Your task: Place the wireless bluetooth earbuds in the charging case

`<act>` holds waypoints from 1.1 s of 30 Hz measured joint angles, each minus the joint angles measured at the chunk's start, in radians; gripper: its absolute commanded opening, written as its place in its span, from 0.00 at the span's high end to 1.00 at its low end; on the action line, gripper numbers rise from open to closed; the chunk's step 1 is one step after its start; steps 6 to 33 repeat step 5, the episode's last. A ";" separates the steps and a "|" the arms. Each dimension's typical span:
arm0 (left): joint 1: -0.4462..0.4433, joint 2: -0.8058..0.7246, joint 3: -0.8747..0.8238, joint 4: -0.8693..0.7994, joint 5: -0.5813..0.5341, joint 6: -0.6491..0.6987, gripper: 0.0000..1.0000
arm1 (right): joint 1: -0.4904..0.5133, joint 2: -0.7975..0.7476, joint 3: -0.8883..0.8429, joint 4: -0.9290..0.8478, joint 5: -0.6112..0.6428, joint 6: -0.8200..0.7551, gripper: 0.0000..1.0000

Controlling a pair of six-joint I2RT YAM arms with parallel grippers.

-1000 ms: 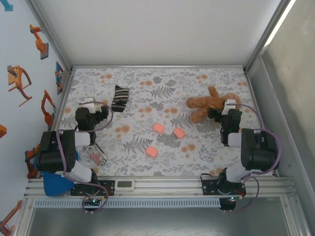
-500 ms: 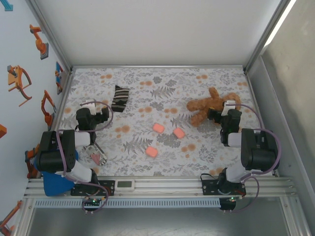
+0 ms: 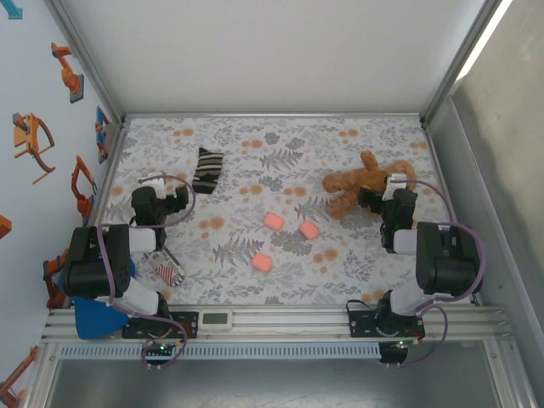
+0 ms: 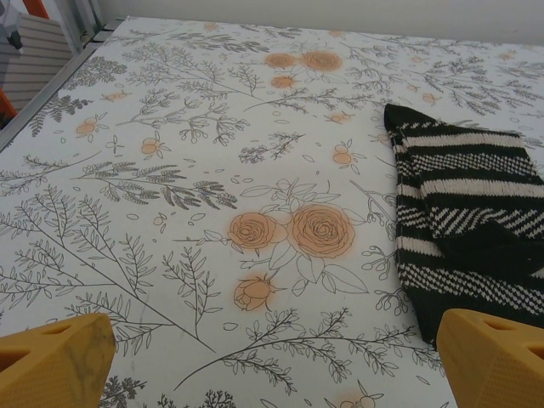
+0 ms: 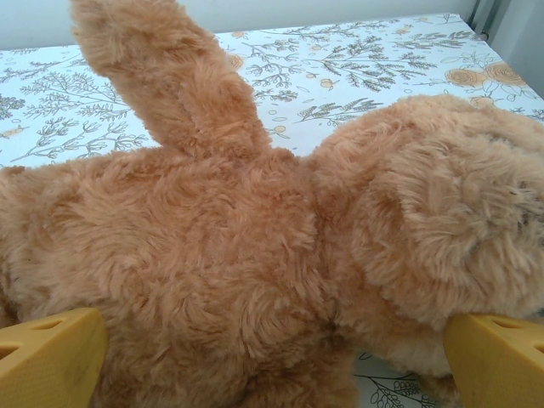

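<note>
Three salmon-pink rounded-square cases lie mid-table: one [image 3: 273,221], one [image 3: 309,229], and one nearer the front [image 3: 263,263]. The tiny earbuds cannot be made out. My left gripper [image 3: 176,197] stands open at the left, well away from the cases; in its wrist view the yellow fingertips [image 4: 56,364] are spread wide over bare floral cloth [image 4: 170,170], gripper [image 4: 272,374]. My right gripper [image 3: 371,197] is open at the right, its fingertips [image 5: 500,359] wide apart with the brown teddy bear [image 5: 255,238] lying between and ahead of them, gripper [image 5: 272,365].
A black-and-white striped sock [image 3: 207,171] [image 4: 463,212] lies at the back left, just right of the left gripper's reach. The teddy bear [image 3: 361,180] is at the right. A small striped item [image 3: 168,272] sits by the left arm's base. Walls close in both sides.
</note>
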 measured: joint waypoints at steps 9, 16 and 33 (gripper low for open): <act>0.000 0.000 0.000 0.000 0.000 0.000 0.04 | 0.002 0.000 0.000 0.000 0.007 0.000 0.00; 0.000 0.000 0.000 0.000 0.000 0.000 0.04 | 0.002 0.000 0.000 0.000 0.007 0.000 0.00; 0.000 0.000 0.000 0.000 0.000 0.000 0.04 | 0.002 0.000 0.000 0.000 0.007 0.000 0.00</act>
